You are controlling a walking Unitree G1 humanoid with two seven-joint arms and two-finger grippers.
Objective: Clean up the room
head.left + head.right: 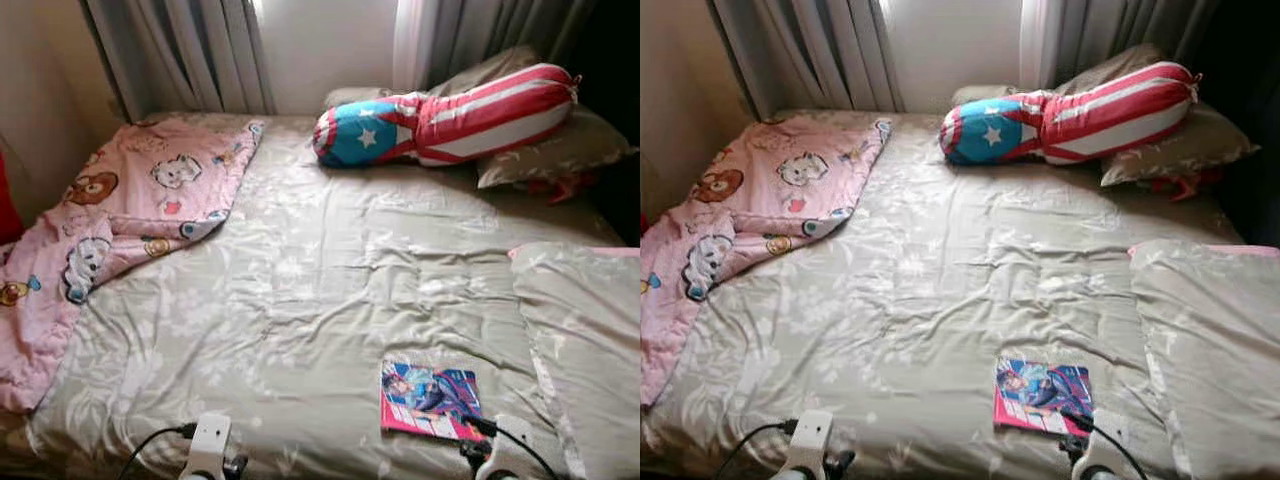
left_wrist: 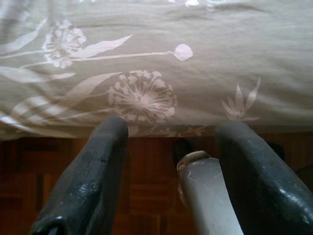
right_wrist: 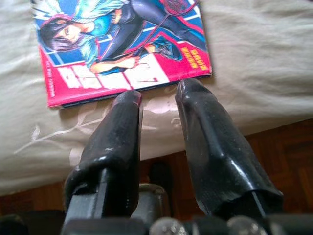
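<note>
Your right pincer (image 3: 156, 98) is the one to use: the comic (image 1: 430, 400) lies flat on the bed (image 1: 300, 300) at the lower right of the head frame, just ahead of that pincer's tips and touching neither. In the right wrist view its bottom edge runs across the line of the fingers (image 3: 117, 132), tilted a little, with the long axis crosswise to your reach. The fingers stand slightly parted, holding nothing. Your left pincer (image 2: 171, 142) hangs at the bed's near edge in the lower left, spread wide and empty, well apart from the comic. I'd judge a short forward reach with the right arm suffices.
</note>
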